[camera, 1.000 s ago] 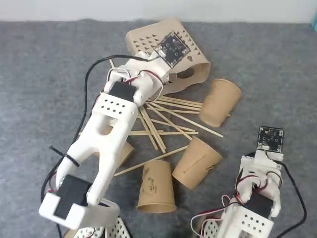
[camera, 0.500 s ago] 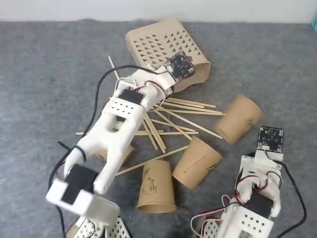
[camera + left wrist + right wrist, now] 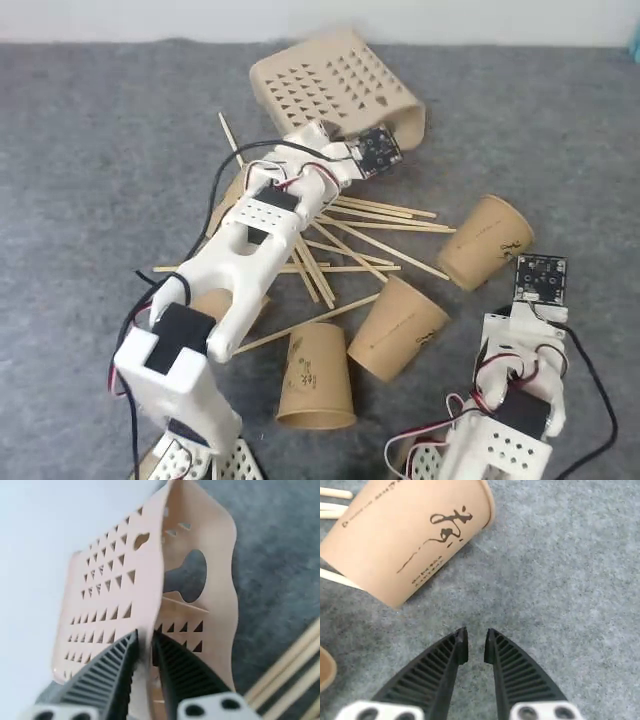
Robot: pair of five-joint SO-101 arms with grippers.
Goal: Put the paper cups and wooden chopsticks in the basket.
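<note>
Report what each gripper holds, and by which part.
The left gripper pinches the basket by the edge of its wall. The right gripper holds nothing.

Open carpet [image 3: 80, 150] at left, chopsticks [image 3: 370, 235] and cups [image 3: 400, 325] cluttering the centre, tipped basket [image 3: 340, 85] behind

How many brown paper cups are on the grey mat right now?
5 brown paper cups. One lies on its side far right, one in the centre, one in front of it, and two are half hidden under the left arm. That arm may hide more.
</note>
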